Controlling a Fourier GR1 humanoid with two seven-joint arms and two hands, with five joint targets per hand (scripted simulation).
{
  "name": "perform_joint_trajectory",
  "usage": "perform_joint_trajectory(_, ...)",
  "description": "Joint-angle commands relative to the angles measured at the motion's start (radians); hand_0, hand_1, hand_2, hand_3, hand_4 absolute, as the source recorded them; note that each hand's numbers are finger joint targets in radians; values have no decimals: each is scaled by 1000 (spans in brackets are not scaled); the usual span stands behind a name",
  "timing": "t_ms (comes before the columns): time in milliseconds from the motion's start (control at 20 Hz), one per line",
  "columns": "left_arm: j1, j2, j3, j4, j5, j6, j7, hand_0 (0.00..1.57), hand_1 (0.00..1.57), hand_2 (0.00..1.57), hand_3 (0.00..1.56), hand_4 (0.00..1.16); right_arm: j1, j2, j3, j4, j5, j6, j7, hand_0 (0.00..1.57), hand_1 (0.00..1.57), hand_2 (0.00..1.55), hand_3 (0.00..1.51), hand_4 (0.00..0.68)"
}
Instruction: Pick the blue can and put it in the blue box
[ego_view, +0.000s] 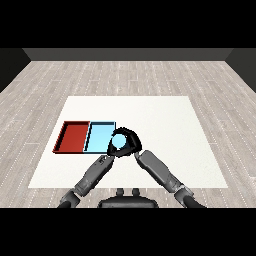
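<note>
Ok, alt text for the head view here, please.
The right hand curls round the blue can at the light blue tray's right edge; a red tray lies beside it on the white table.

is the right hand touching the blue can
Touching. In the head view, the right hand has its fingers curled round the blue can, wrapping its rim at the right edge of the light blue tray.

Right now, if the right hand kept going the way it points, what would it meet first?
The right hand, curled round the blue can, points up-left toward the blue tray. It would probably meet that tray's near right rim first, though its height over the tray is unclear.
</note>
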Motion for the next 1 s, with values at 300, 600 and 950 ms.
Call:
perform_joint_trajectory(300,-44,-20,-38,-10,41,61,34,1571,1571,1543,1476,1134,-15,17,-60,11,15,60,50,0,0,0,0,0)
perform_joint_trajectory(600,-54,-20,3,2,-30,61,62,1571,1571,1571,1503,1137,28,16,-116,-52,22,90,74,0,0,0,0,0)
perform_joint_trajectory(950,9,9,61,-68,-116,21,89,1571,1571,1571,1500,1131,107,-18,-208,-190,52,170,126,0,0,0,0,0)
